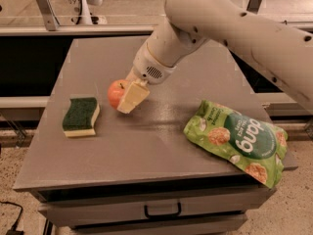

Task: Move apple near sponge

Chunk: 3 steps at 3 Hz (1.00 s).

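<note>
Apple is being released by the gripper, low over the middle of the grey table. I can't tell whether its underside touches the top or hangs just clear of it. One pale finger lies across the side of the fruit that faces the snack bag, and the other is hidden behind it, but I read the jaws as opening around the apple rather than clamped on it. The relation I'm steering by is apple to sponge. The sponge lies to the left of the apple in the camera view and a little nearer the front edge, green side up, with a strip of bare table between the two. They are near each other but not touching. Its long axis runs roughly from front to back of the table, so the apple is beside one of its long sides. I judge the carry finished: the set-down and release are under way. The risk I see is the apple rolling once let go. The arm reaches in from the upper right, and the green snack bag lies well apart at the right edge, out of the path.
</note>
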Each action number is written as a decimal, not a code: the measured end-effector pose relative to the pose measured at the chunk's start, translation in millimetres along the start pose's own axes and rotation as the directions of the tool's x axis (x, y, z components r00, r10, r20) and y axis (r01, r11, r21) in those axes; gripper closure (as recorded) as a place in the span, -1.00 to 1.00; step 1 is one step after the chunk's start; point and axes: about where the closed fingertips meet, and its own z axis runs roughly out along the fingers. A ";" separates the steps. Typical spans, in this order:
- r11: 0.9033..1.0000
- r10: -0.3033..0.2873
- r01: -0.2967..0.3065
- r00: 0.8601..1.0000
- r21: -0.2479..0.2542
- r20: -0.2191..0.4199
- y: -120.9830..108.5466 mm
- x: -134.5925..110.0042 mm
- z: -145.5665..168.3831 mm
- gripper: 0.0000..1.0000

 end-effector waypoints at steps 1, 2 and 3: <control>1.000 0.000 0.000 1.000 -0.014 -0.003 2.6 5.9 6.9 -0.59; 1.000 0.000 0.000 1.000 -0.025 0.000 3.7 8.4 11.6 -1.00; 1.000 0.000 0.000 1.000 -0.025 0.000 3.7 8.4 11.6 -1.00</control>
